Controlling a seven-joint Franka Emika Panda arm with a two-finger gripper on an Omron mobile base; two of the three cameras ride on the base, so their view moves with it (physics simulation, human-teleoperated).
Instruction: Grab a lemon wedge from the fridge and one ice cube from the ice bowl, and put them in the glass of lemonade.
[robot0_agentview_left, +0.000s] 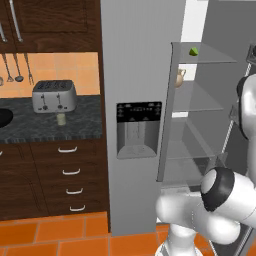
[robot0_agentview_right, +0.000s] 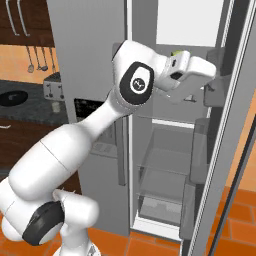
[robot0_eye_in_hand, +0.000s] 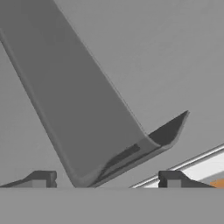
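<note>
Inside the open fridge (robot0_agentview_left: 145, 60), lemon wedge (robot0_agentview_left: 194, 51) up on the top shelf (robot0_agentview_left: 210, 59), claw (robot0_eye_in_hand: 107, 180) spread wide with nothing held, aimed at a door bin (robot0_eye_in_hand: 87, 113) — could well clip the shelf edge reaching in.

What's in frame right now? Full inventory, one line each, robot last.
fridge: 1, light grey, right of the counter, one door open.
lemon wedge: 1, yellow-green, top fridge shelf.
jug: 1, tan, second shelf.
toaster: 1, silver, on the dark counter.
glass of lemonade: 1, pale yellow-green, in front of the toaster.
ice bowl: 1, black, left on the counter.
utensils: several, grey, hanging on the wall.
drawers: four, dark wood, under the counter.
gripper: 1, dark tips, open, inside the fridge.
</note>
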